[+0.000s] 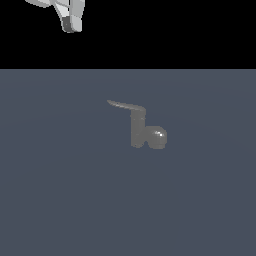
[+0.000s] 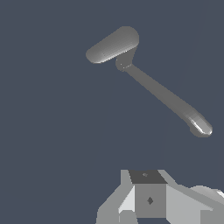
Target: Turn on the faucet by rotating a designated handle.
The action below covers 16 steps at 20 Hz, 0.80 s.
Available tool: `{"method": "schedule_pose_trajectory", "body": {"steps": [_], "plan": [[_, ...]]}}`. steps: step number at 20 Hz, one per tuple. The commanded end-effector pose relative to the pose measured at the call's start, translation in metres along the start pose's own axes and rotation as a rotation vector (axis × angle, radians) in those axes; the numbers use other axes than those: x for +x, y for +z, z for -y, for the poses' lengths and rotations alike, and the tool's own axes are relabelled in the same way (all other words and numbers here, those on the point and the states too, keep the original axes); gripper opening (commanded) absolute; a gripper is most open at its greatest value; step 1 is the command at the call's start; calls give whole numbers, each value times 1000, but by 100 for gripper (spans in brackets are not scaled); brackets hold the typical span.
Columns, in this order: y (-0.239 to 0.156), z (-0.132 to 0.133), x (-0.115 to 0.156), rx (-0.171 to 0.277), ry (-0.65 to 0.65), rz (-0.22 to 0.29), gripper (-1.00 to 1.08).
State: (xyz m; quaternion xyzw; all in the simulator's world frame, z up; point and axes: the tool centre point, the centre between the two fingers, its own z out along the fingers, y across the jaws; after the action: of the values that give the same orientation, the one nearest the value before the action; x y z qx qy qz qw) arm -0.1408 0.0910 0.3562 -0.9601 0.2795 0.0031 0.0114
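High above the desk's far edge, toward the exterior view's left, hangs the claw [image 1: 70, 22]; only its white and grey tip shows, well apart from everything below, and whether it is released or clenched I cannot tell; the wrist view shows part of its body but no fingertips. Near the middle of the dark grey desk [image 1: 55, 200] stands the faucet [image 1: 137, 131], a short upright cylinder with a glossy bulb at its base; the handle [image 1: 125, 105] projects from its top toward the exterior view's left.
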Motion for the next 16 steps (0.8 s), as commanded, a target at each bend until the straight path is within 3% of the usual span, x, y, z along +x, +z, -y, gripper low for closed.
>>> {"method": "schedule_pose_trajectory", "body": {"steps": [1, 16], "plan": [[11, 11, 9, 1, 56, -1, -100], [72, 59, 70, 1, 370, -5, -100]]}}
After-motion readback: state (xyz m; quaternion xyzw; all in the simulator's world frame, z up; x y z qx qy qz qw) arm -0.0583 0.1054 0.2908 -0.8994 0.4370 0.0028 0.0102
